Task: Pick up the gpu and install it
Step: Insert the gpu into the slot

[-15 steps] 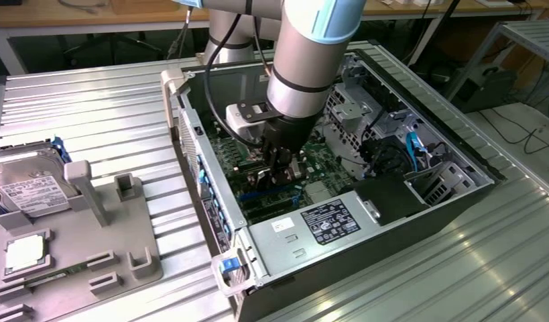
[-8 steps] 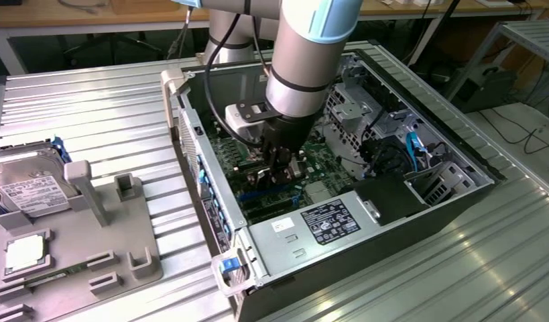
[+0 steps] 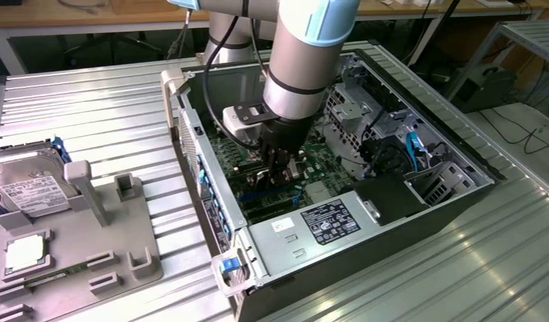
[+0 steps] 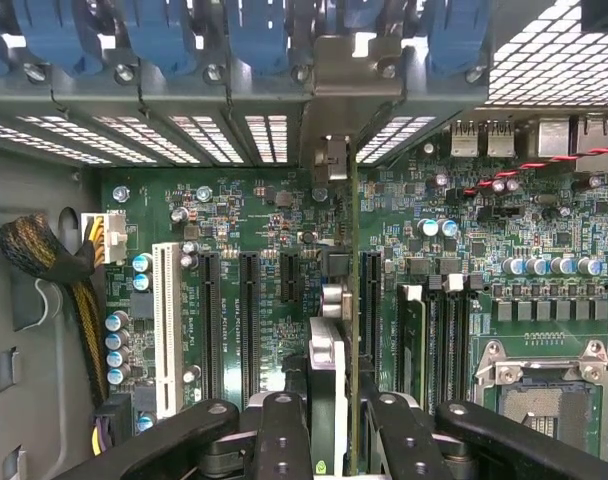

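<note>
My gripper (image 4: pixel 334 440) is shut on the gpu (image 4: pixel 326 360), which I see edge-on as a thin upright card between the two black fingers (image 4: pixel 284 440). Its silver end bracket (image 4: pixel 331 160) reaches the case's rear slot wall. The card stands over the green motherboard (image 4: pixel 254 220), in line with a black expansion slot (image 4: pixel 369 300); I cannot tell whether it is seated. In the exterior view the gripper (image 3: pixel 279 171) is down inside the open computer case (image 3: pixel 453 168), above the motherboard's middle.
Other black slots (image 4: pixel 246 310) and a white slot (image 4: pixel 167 320) lie beside the card. A RAM stick (image 4: pixel 412 340) and CPU socket (image 4: pixel 544 390) lie on its other side. The power supply (image 3: pixel 332 221) fills the case's near end. A grey fixture (image 3: pixel 68 248) holds a hard drive (image 3: pixel 28 184).
</note>
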`<state>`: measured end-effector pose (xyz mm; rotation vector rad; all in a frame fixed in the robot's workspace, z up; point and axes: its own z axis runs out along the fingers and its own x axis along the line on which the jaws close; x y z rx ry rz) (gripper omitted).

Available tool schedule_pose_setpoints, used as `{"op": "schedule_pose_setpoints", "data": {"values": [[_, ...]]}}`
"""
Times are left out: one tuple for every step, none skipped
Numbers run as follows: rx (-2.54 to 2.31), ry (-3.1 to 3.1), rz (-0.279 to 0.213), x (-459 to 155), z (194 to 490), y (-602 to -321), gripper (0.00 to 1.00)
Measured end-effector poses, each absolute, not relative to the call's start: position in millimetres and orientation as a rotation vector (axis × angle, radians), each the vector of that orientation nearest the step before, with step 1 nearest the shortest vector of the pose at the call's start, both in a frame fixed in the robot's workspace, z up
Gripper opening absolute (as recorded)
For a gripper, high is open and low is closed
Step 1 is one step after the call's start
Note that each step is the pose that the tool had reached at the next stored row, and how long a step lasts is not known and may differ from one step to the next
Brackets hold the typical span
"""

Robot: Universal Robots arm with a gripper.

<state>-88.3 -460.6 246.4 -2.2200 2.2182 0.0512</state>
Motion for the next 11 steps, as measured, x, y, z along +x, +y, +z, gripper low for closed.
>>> {"op": "schedule_pose_setpoints", "data": {"values": [[-2.22,2.218,0.051,-88.3,246.4,-460.6,0.28],[-2.22,2.218,0.051,-88.3,246.3,-460.6,0.28],[-2.22,2.218,0.051,-88.3,246.4,-460.6,0.28],[-2.22,2.218,0.051,-88.4,246.3,-460.6,0.28],[-2.22,2.218,0.052,-88.5,245.8,-460.6,0.28],[-2.22,2.218,0.052,-88.6,245.0,-460.6,0.28],[-2.221,2.219,0.052,-88.6,244.9,-460.6,0.28],[-2.221,2.219,0.052,-88.6,244.9,-460.6,0.28],[-2.221,2.219,0.052,-88.6,244.8,-460.6,0.28],[-2.221,2.219,0.052,-88.6,244.5,-460.6,0.28],[-2.22,2.218,0.052,-88.6,244.0,-460.6,0.28]]}}
